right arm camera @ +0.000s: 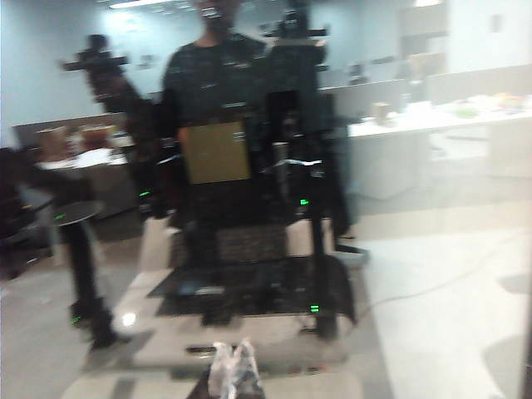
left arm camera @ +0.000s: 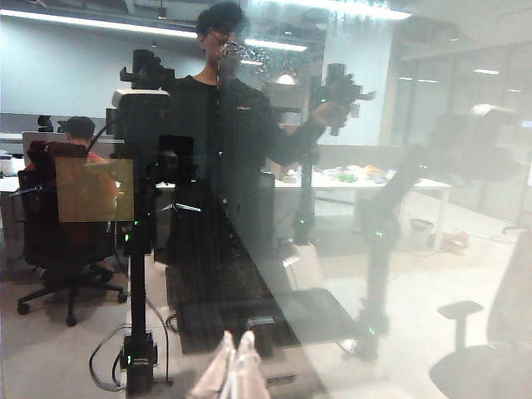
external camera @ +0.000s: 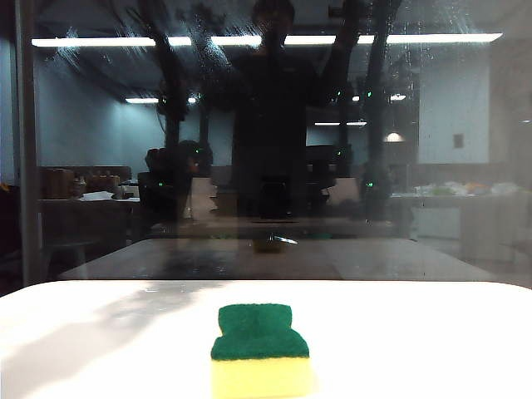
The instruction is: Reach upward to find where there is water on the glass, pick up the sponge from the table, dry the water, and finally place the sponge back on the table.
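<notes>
Nearest my exterior camera sits the small waisted sponge [external camera: 260, 352], thick yellow foam with a dark green scouring layer on top, lying flat on the broad white table [external camera: 432, 341], near the front edge, roughly centre, nothing touching it. Behind the table stands the large dark reflective glass pane [external camera: 465, 150], with a dark vertical frame bar [external camera: 27, 141] at the far left of that view. The upper part of the pane shows streaky, speckled marks across the reflected ceiling light strips; I can't tell for sure which of these are water. The glass mirrors a dim room, a dark standing figure in the middle and the dark uprights of my rig. Neither arm shows directly in the exterior view. In the left wrist view I see my left gripper [left arm camera: 232, 370] as two pale translucent fingertips [left arm camera: 218, 374] at the frame edge, pressed together with no gap I can make out, nothing between them, facing the glass [left arm camera: 399, 208]; the pane there reflects the figure, an office chair and a white desk. In the right wrist view my right gripper [right arm camera: 233, 371] shows the same way, two pale fingertips [right arm camera: 221, 374] together and empty, also facing the glass [right arm camera: 432, 249]; that picture is blurred. The sponge is not in either wrist view.
</notes>
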